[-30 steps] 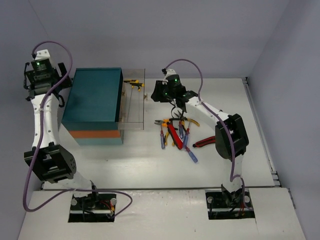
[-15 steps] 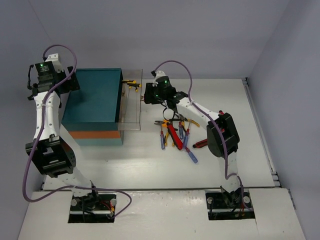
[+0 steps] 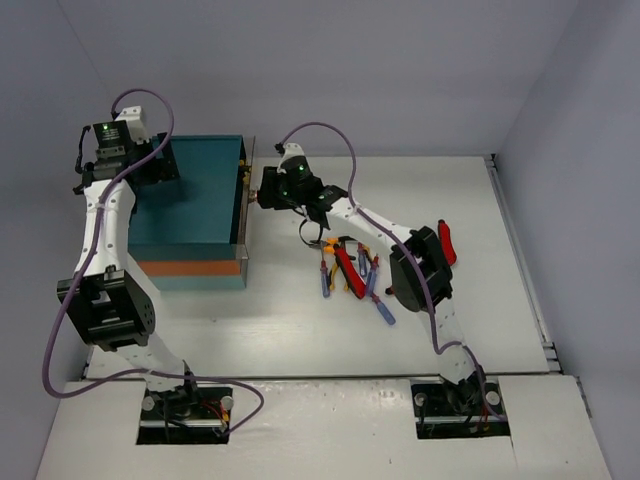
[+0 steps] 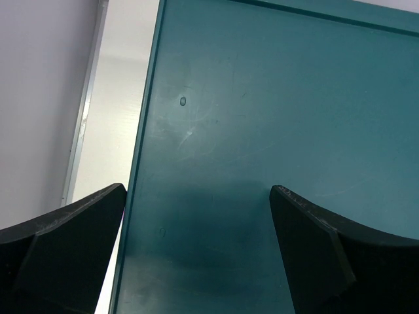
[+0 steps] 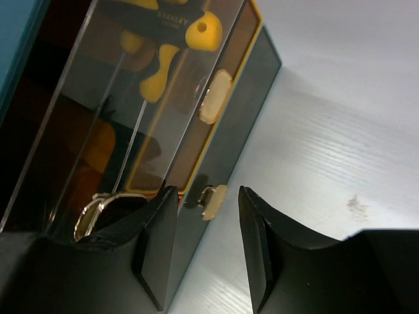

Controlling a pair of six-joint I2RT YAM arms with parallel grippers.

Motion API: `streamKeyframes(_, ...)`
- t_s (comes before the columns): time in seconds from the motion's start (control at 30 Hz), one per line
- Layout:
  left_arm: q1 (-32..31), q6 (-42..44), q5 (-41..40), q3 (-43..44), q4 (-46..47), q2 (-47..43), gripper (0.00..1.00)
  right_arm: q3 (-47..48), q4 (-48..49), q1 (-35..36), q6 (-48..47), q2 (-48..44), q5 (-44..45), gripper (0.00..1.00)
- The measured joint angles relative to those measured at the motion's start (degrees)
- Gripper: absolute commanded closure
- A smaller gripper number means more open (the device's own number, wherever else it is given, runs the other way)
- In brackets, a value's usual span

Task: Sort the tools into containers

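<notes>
The teal chest (image 3: 190,200) with an orange band (image 3: 190,268) stands at the left. Its clear drawer (image 3: 245,215) sticks out only slightly and holds yellow-handled pliers (image 5: 163,59). My right gripper (image 3: 262,190) is open at the drawer front. In the right wrist view (image 5: 207,196) a brass knob (image 5: 213,199) lies between its fingers (image 5: 157,242) without touching them. My left gripper (image 3: 160,165) is open and empty over the chest's top (image 4: 262,118). A pile of tools (image 3: 350,265) lies on the table to the right of the chest.
A blue-handled screwdriver (image 3: 385,312) lies at the pile's near edge. A red-handled tool (image 3: 446,243) lies behind my right arm's elbow. A second brass knob (image 5: 215,104) is higher on the drawer front. Walls stand behind and at the right.
The drawer has slid left from well pulled out to almost shut, with my right gripper moving left against its front. My left gripper has moved right over the chest's top.
</notes>
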Motion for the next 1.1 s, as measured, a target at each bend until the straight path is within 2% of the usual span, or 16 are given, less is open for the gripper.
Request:
streamKeyframes(0.27, -0.2, -0.1, -0.2, -0.2, 0.0, 0.0, 0.11, 3.1, -0.5, 3.7, 1.9, 1.9, 2.9, 0.58)
streamKeyframes(0.77, -1.0, -0.1, -2.1, -0.2, 0.0, 0.0, 0.11, 1.5, -2.1, 6.0, 0.5, 1.0, 8.7, 0.58)
streamKeyframes(0.87, -1.2, -0.1, -2.7, 0.0, -0.3, -0.1, 0.11, -2.8, -1.4, 5.6, 0.4, -1.7, 7.7, 0.58)
streamKeyframes(1.1, -4.5, 0.7, -4.0, 4.9, -1.4, -3.6, 0.11, -10.4, -0.7, 0.9, 0.2, -8.2, -1.2, 0.62)
